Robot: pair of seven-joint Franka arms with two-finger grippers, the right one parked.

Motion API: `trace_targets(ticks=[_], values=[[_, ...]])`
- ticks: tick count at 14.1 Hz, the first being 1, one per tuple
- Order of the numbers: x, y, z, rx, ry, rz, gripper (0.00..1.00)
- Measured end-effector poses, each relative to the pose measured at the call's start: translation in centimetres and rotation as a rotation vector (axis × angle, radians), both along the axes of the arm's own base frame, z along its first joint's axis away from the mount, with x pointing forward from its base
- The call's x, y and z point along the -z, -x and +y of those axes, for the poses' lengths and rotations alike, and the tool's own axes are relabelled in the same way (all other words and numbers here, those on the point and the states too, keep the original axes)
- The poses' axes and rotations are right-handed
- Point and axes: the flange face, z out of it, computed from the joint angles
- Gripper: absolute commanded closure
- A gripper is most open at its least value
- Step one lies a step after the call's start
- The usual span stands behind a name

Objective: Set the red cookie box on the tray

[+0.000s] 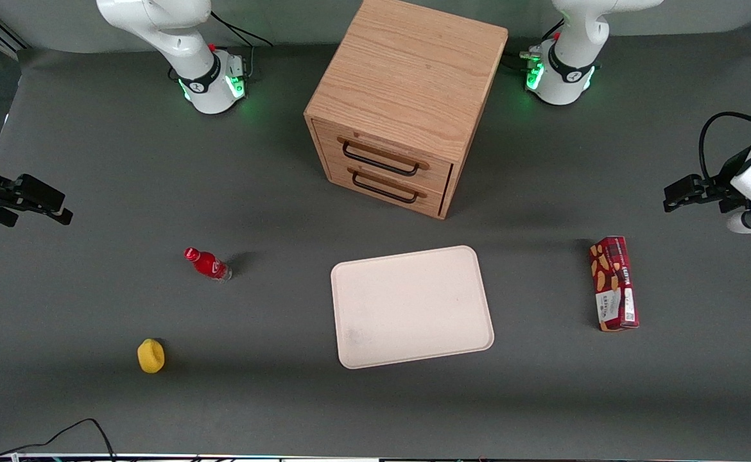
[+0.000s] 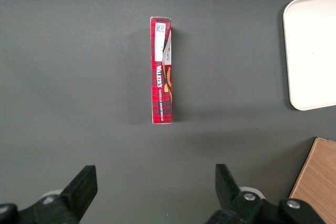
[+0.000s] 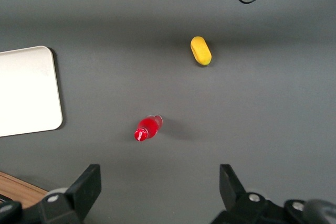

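Grey cloth covers the whole table (image 1: 93, 308), and it is the biggest thing to see. Next in size is the wooden cabinet (image 1: 407, 83), which sits in the upper middle of the front view, with two drawers that both look closed. Just below it in that view, nearer the camera, lies the tray (image 1: 414, 308). It is flat and cream-white, and nothing is on it.

The red cookie box (image 1: 614, 282) comes next. It rests on the table at the right of the front view, toward the working arm's end, well apart from the tray. It lies on the cloth with its long side running toward the camera. Nobody is touching it.

The gripper (image 1: 678, 194) hangs in the air at the right edge of the front view, a bit above the box in the frame. Its fingers (image 2: 81, 187) are spread wide with nothing between them. The wrist camera looks down at the box, but the gripper is not yet lined up over it.

Smaller things sit at the left of the front view: a small red bottle (image 1: 207, 264) and, lower down, a little yellow thing (image 1: 151, 356).

So the job has hardly started. The box must be grabbed, lifted, carried across and set down on the tray.
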Motion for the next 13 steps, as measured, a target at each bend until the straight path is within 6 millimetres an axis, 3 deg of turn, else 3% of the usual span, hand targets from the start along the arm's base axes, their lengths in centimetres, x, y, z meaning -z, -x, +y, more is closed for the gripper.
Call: trace_targets(ticks=[13], values=[[-0.4, -1.0, -0.3, 0.012, 0.0, -0.001, 0.0]])
